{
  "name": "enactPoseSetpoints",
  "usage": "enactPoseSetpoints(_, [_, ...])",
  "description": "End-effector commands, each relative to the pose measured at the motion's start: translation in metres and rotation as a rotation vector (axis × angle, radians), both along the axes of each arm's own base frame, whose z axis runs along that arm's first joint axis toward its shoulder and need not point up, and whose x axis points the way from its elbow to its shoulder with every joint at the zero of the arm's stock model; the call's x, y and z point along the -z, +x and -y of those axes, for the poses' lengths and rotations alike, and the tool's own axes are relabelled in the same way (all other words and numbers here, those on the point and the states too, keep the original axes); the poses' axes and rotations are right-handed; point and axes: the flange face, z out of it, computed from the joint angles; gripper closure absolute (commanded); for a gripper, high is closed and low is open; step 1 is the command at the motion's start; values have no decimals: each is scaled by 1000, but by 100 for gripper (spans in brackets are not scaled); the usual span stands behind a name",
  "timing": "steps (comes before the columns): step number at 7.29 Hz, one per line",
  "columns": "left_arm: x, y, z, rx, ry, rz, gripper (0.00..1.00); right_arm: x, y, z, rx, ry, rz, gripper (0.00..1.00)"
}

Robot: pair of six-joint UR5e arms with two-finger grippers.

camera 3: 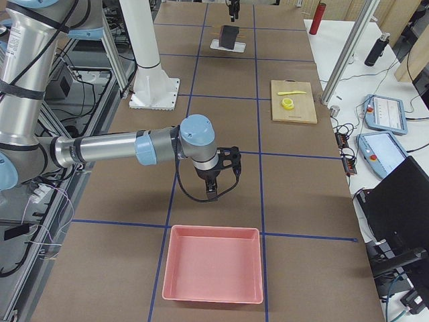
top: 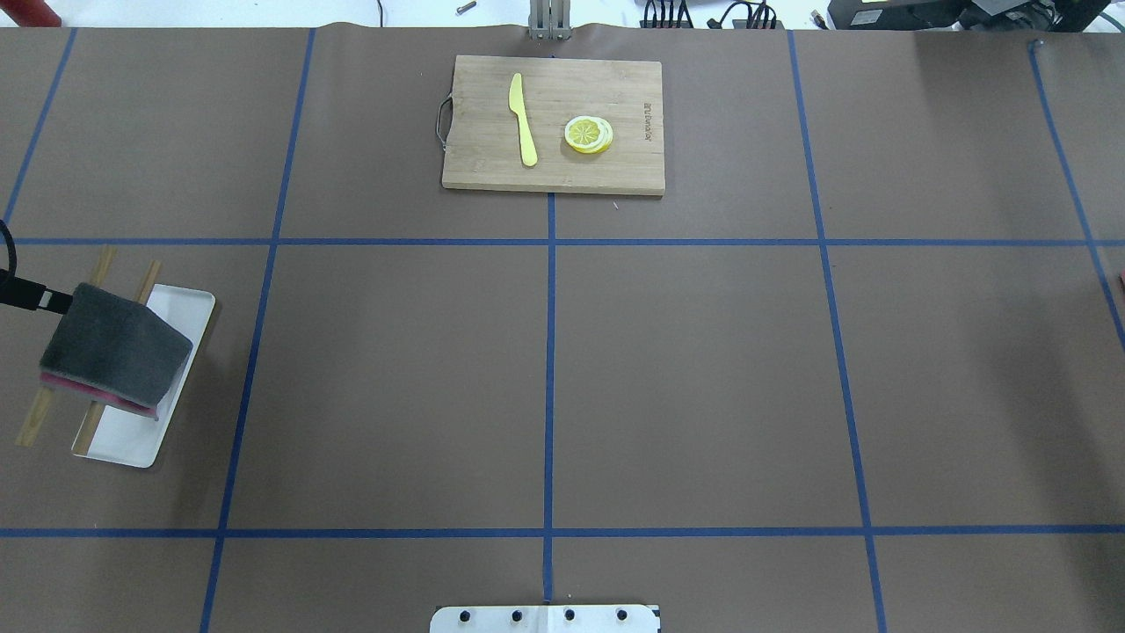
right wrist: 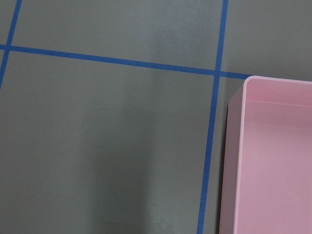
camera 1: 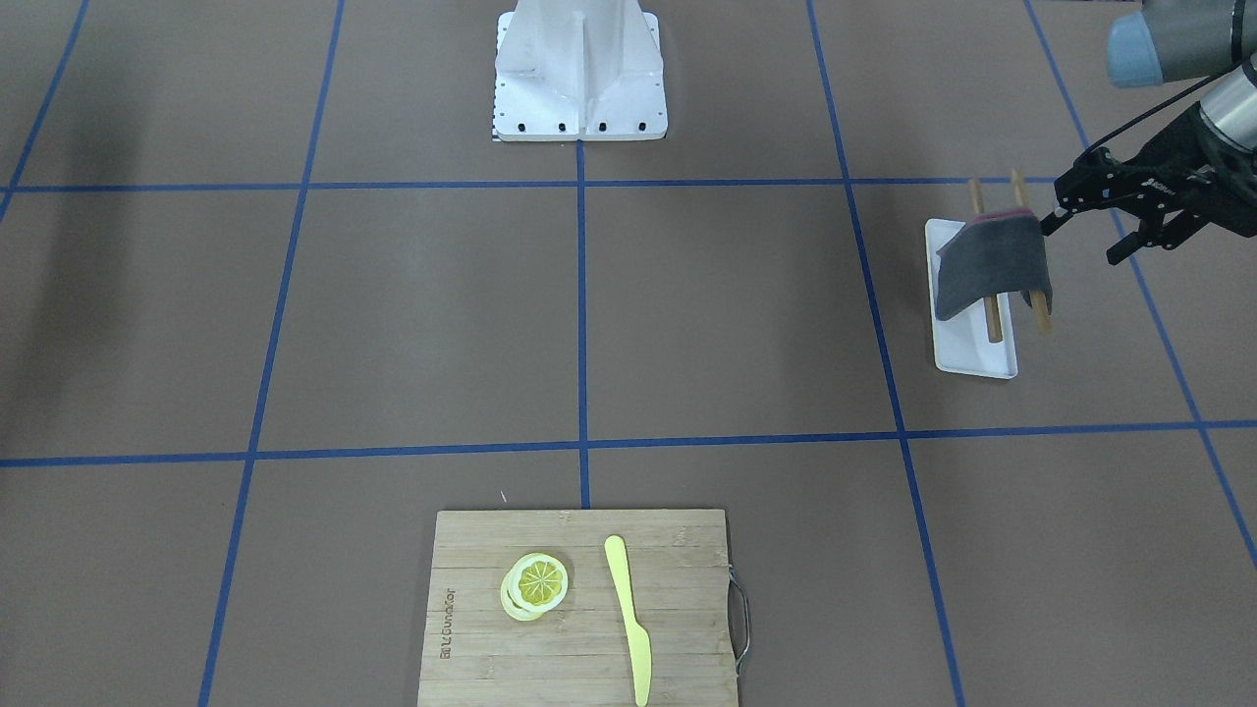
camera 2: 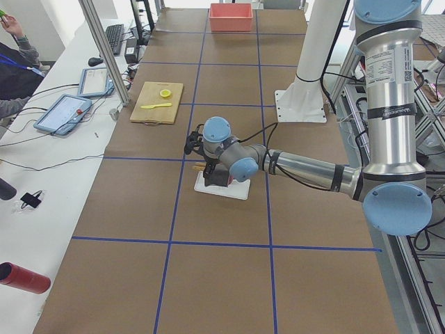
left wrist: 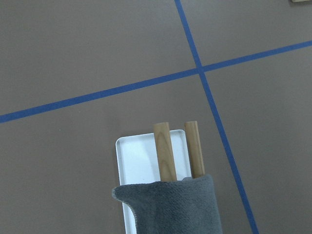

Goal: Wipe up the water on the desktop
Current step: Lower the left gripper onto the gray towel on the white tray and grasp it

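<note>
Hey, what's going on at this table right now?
The left gripper, jaws open, is right beside the grey cloth draped over two wooden sticks on the white tray; it hasn't grasped it. The right gripper hangs over the desktop near a pink bin. I can't see any water.
</note>
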Motion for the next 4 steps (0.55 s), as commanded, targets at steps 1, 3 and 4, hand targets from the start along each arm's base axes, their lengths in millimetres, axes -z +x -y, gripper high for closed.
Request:
enactPoseSetpoints(1, [-2, 16, 6, -16, 2, 5, 49, -1, 0, -1, 1, -1, 1, 0])
enactPoseSetpoints(3, [-6, 21, 11, -21, 1, 8, 49, -1, 0, -1, 0, -1, 0, 0])
enactPoseSetpoints(4, [-8, 21, 12, -21, -2, 10, 49, -1, 0, -1, 0, -1, 0, 0])
